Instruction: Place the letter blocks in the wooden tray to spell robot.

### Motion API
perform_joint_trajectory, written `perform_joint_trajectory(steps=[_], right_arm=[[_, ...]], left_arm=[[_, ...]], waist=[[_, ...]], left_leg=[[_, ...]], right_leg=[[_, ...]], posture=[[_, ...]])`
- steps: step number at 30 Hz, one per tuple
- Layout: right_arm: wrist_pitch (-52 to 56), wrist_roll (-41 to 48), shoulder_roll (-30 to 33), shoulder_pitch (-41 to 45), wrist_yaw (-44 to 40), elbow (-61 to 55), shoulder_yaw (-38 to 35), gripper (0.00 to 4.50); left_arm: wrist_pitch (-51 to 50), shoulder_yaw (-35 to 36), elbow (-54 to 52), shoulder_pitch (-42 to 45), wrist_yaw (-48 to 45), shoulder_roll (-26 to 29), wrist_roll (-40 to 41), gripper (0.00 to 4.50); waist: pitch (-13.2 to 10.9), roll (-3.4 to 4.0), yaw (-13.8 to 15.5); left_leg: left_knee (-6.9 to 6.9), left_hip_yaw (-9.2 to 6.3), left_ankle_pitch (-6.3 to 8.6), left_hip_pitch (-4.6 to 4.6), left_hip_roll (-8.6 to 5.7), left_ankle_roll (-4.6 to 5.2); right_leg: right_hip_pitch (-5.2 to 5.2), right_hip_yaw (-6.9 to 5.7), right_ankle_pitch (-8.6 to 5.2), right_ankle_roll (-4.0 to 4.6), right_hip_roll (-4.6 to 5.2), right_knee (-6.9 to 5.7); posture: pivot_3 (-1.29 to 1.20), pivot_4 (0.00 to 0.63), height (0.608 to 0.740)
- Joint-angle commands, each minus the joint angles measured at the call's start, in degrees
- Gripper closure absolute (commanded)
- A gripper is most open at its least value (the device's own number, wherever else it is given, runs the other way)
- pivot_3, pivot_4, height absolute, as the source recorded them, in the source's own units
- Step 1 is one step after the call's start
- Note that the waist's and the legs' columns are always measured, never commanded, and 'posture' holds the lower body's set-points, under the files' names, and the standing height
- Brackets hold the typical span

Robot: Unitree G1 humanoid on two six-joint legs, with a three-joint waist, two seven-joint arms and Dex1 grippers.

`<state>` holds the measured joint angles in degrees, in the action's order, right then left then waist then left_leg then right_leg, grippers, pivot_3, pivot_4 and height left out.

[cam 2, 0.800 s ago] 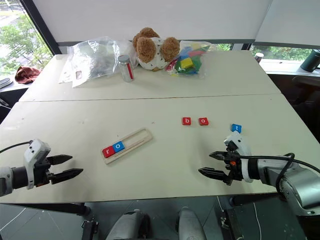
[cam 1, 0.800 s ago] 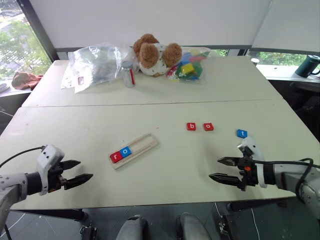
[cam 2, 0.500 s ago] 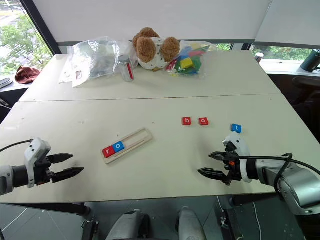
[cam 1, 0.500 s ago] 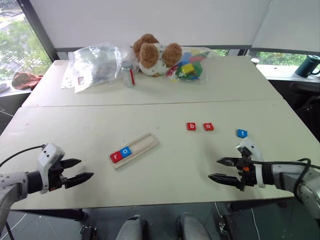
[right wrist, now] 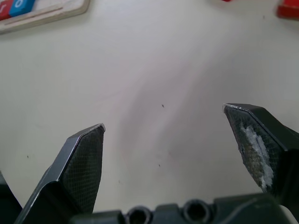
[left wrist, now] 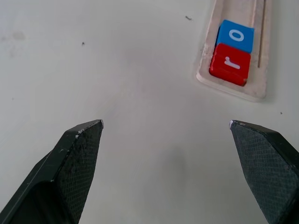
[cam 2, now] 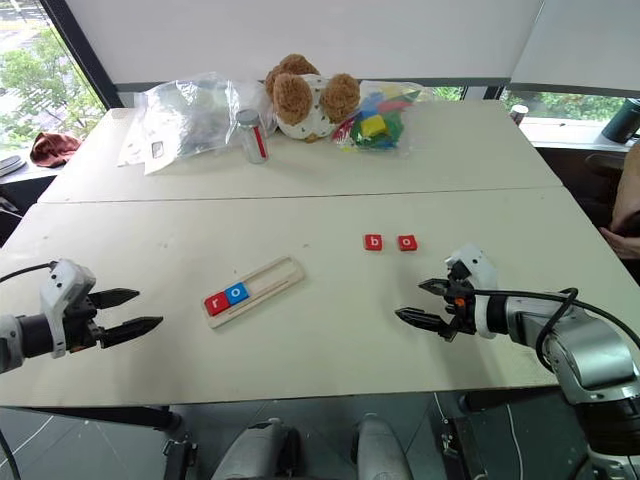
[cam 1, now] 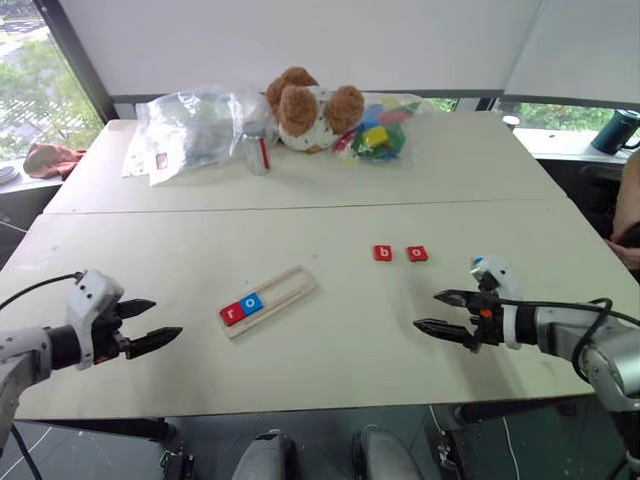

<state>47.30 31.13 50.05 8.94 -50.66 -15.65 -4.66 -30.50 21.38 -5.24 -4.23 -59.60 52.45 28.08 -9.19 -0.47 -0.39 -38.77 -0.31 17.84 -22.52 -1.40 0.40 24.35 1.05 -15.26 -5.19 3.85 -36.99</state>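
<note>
Two letter blocks sit in the wooden tray (cam 1: pixel 268 300); three are left to place.

Head views: red r (cam 1: pixel 231 314) and blue o (cam 1: pixel 252 302) fill the tray's near end; red b (cam 1: pixel 382 253) and red o (cam 1: pixel 417 254) lie on the surface (cam 1: pixel 330 350) right of the tray, with the released right tool (cam 1: pixel 440 312) nearest; b looks next. The t block is hidden. Left wrist view: left tool (left wrist: pixel 166 125) gapes, empty, near the tray. Right wrist view: tray and red blocks are cut off.
</note>
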Motion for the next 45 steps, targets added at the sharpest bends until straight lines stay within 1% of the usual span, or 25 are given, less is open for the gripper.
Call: perform_joint_trajectory(steps=[1, 6, 11, 15, 20, 27, 31, 36, 39, 40, 42, 45], right_arm=[[1.12, 1.74, 0.21, 2.13, -1.38, -3.89, 0.98, 0.08], [3.12, 2.62, -2.74, 6.17, -0.39, -9.13, 6.00, 0.08], [5.08, 1.99, -6.27, 9.09, 2.19, -12.52, 10.98, 0.08], [5.97, 2.24, -7.88, 8.78, 3.77, -14.10, 12.30, 0.08], [5.39, 1.31, -7.54, 7.17, 4.20, -14.56, 12.99, 0.08], [5.46, 1.16, -7.50, 6.34, 5.12, -14.57, 12.00, 0.08], [5.46, 1.23, -7.51, 6.06, 5.65, -14.63, 11.82, 0.08], [5.39, 1.32, -7.56, 5.90, 6.09, -14.66, 11.69, 0.08], [5.47, 1.38, -7.34, 5.89, 6.10, -14.54, 11.48, 0.00], [5.54, 1.44, -7.25, 5.86, 6.12, -14.54, 11.35, 0.00], [5.60, 1.47, -6.90, 5.51, 6.12, -14.57, 10.99, 0.00], [5.38, 1.38, -6.81, 4.92, 6.92, -13.56, 9.05, 0.00]], left_arm=[[1.15, -2.35, -5.81, 3.38, 1.22, -1.66, 0.99, 0.00], [5.01, -10.27, -7.75, 5.06, 2.01, -5.80, -3.03, 0.00], [10.05, -15.36, -4.42, 6.49, 1.32, -7.56, -6.49, 0.00], [14.29, -16.71, -0.06, 8.32, 2.17, -9.78, -8.39, 0.00], [20.30, -18.57, 5.84, 10.30, 2.33, -11.33, -11.99, 0.00], [19.04, -20.62, 6.10, 8.81, -1.18, -10.63, -11.71, 0.00], [18.06, -20.82, 5.52, 8.83, -1.06, -10.85, -11.35, 0.00], [18.53, -21.17, 7.49, 9.61, -1.06, -11.18, -12.07, 0.00], [19.58, -21.50, 9.35, 10.06, -1.63, -11.39, -12.35, 0.90], [19.88, -21.65, 9.76, 10.18, -1.80, -11.36, -12.46, 1.37], [19.73, -22.22, 9.41, 10.45, -2.85, -10.97, -12.30, 1.41], [18.49, -23.08, 7.66, 13.33, -4.80, -10.43, -11.40, 1.41]], waist=[[0.00, 0.00, -0.04], [0.00, 0.00, -0.55], [0.00, 0.00, -0.32], [0.01, -0.03, -0.03], [0.01, -0.03, -0.18], [0.02, -0.02, -0.26], [0.03, -0.02, -0.22], [0.04, -0.01, -0.18], [0.04, 0.00, -0.19], [0.05, 0.02, -0.21], [0.06, 0.02, -0.15], [0.06, 0.02, 0.03]], left_leg=[[-0.01, 0.01, 0.00, -0.01, 0.00, 0.00], [-0.04, 0.02, 0.00, 0.01, -0.01, 0.00], [0.04, 0.02, -0.01, 0.00, 0.00, -0.01], [-0.07, 0.01, -0.01, -0.04, -0.02, 0.00], [-0.10, 0.01, -0.01, -0.04, -0.02, 0.00], [-0.10, 0.01, -0.01, -0.01, -0.02, 0.01], [-0.10, 0.00, -0.01, -0.01, -0.02, 0.01], [-0.10, 0.01, -0.01, 0.01, -0.02, 0.01], [-0.11, 0.01, -0.01, 0.02, -0.02, 0.01], [-0.11, 0.01, -0.01, 0.02, -0.02, 0.01], [-0.11, 0.01, -0.01, 0.02, -0.02, 0.01], [-0.11, 0.01, -0.01, 0.02, -0.02, 0.01]], right_leg=[[-0.01, 0.01, 0.00, 0.00, 0.00, 0.00], [-0.02, 0.03, 0.01, -0.02, 0.01, -0.04], [0.08, 0.01, 0.01, -0.02, -0.03, -0.06], [0.02, 0.01, 0.01, -0.02, -0.02, -0.02], [0.02, 0.00, 0.01, -0.02, -0.01, -0.03], [0.00, 0.01, 0.01, -0.03, -0.01, -0.06], [0.00, -0.01, 0.01, -0.03, -0.01, -0.06], [-0.03, 0.00, 0.01, -0.03, -0.01, -0.06], [-0.04, -0.01, 0.01, -0.03, -0.01, -0.07], [-0.04, -0.01, 0.01, -0.03, -0.01, -0.07], [-0.04, -0.01, 0.01, -0.03, -0.01, -0.07], [-0.05, -0.01, 0.02, -0.03, -0.01, -0.07]], posture=[[0.00, 0.150, 0.740], [0.00, 0.150, 0.740], [0.00, 0.150, 0.740], [0.00, 0.150, 0.740], [0.00, 0.150, 0.740], [0.00, 0.150, 0.740], [0.00, 0.150, 0.740], [0.00, 0.150, 0.740], [0.00, 0.150, 0.740], [0.00, 0.150, 0.740], [0.00, 0.150, 0.740], [0.00, 0.150, 0.740]])
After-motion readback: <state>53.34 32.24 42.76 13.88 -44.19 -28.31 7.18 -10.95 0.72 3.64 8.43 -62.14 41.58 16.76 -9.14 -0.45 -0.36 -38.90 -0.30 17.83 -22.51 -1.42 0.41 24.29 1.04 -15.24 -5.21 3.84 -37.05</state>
